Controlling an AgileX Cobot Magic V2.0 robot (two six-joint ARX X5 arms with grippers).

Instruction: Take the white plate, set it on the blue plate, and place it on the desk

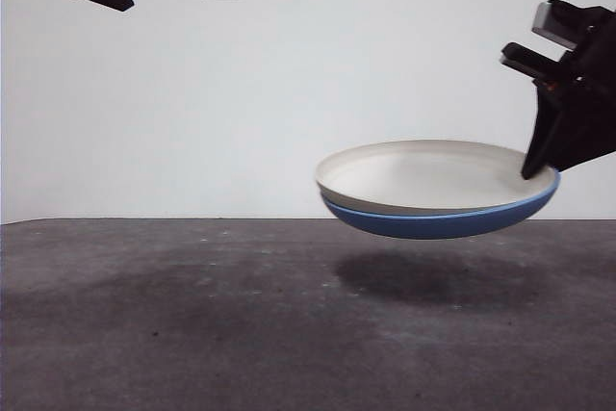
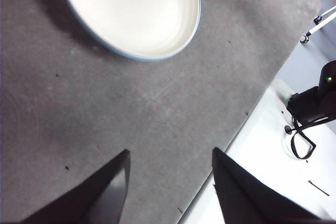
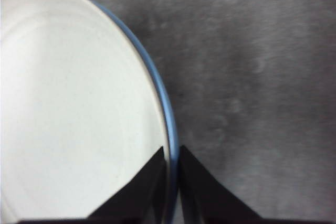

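Right wrist view: the right end effector (image 3: 170, 182) has its jaws nearly together, one inside and one outside the rims, clamping both stacked plates at their edge. Pinching the two rims together lets one arm carry the pair as a unit. The white plate (image 3: 68, 103) sits nested in the blue plate (image 3: 164, 98), of which only a thin crescent shows past the white rim.

In the front view, the right end effector (image 1: 539, 166) holds the stack at its right edge, and the plates hang clear of the surface (image 1: 192, 334), tilted slightly, with a soft shadow beneath. The stack is thus airborne; judged from this, setting it down on the surface is the step left.

The white plate (image 1: 423, 175) is matte cream and shallow. The blue plate (image 1: 438, 221) is glossy, matching in width.

The left end effector (image 2: 170, 182) waits well apart from the stack, jaws wide and empty, above the surface.
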